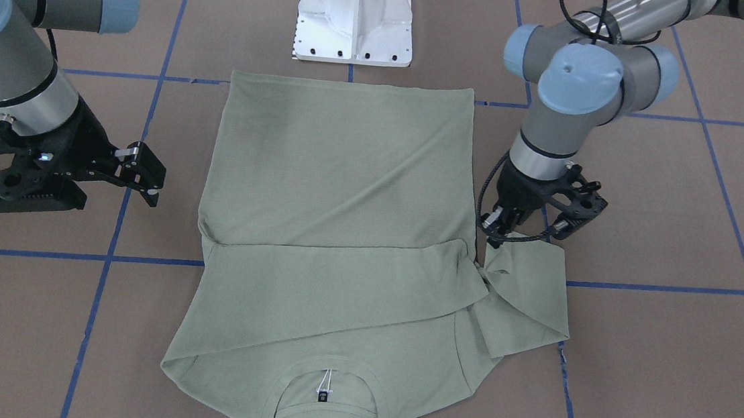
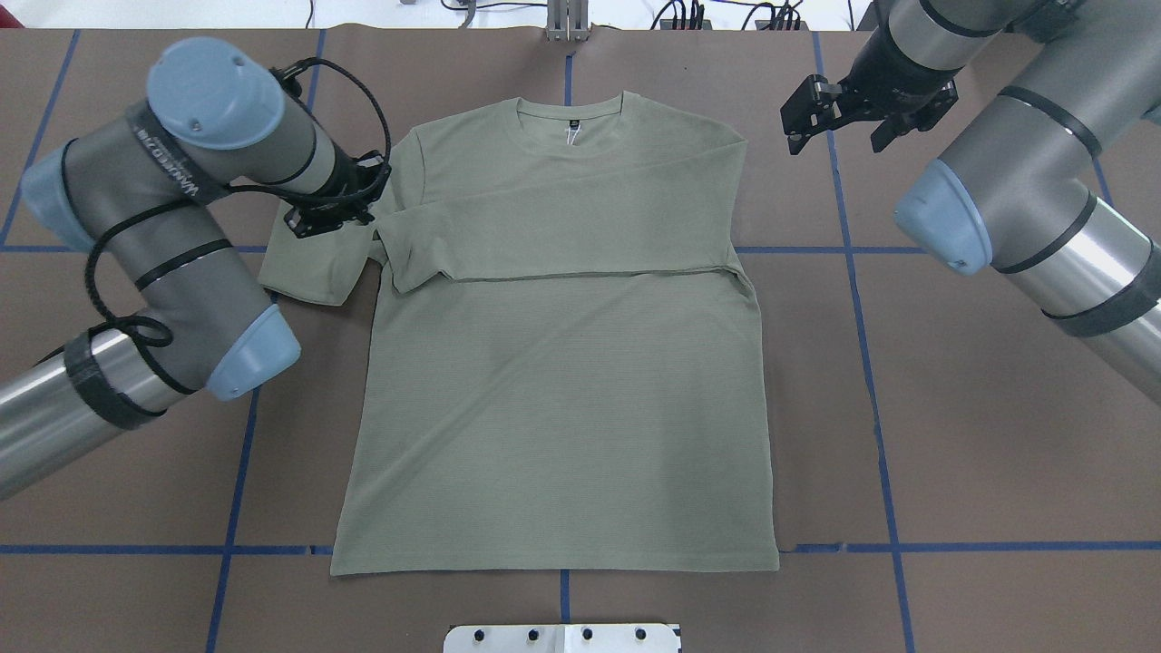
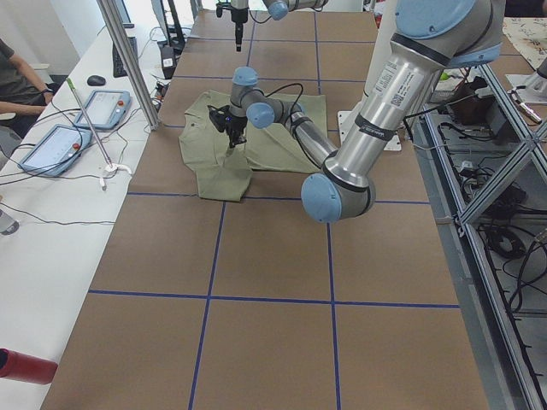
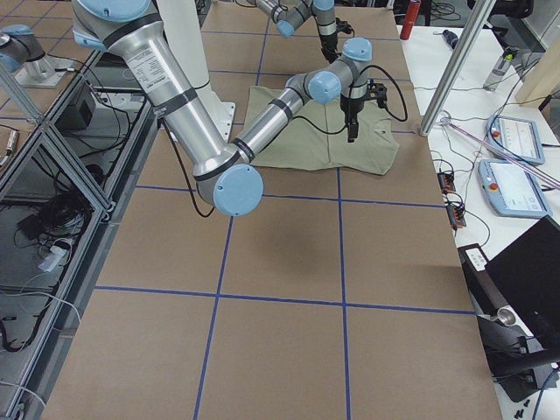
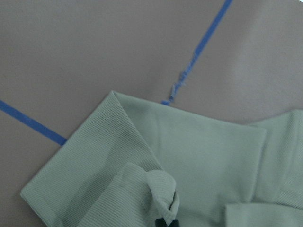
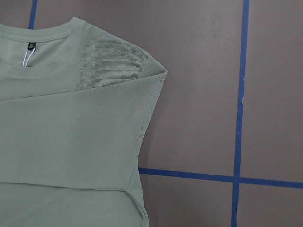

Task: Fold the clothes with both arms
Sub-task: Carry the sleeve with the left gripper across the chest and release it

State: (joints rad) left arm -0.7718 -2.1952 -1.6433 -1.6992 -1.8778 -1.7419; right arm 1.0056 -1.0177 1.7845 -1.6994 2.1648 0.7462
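One sage knit shirt [image 2: 562, 408], fine-ribbed, flat

One shirt [image 2: 553, 408], two arms [image 2: 209, 127] [image 2: 1025, 172], and one white pedestal base [image 1: 355, 15] on one table [image 2: 998, 408].

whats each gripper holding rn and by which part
The left gripper pinches a bunched fold of the side-jutting sleeve of the shirt; the right gripper is open, holding nothing.
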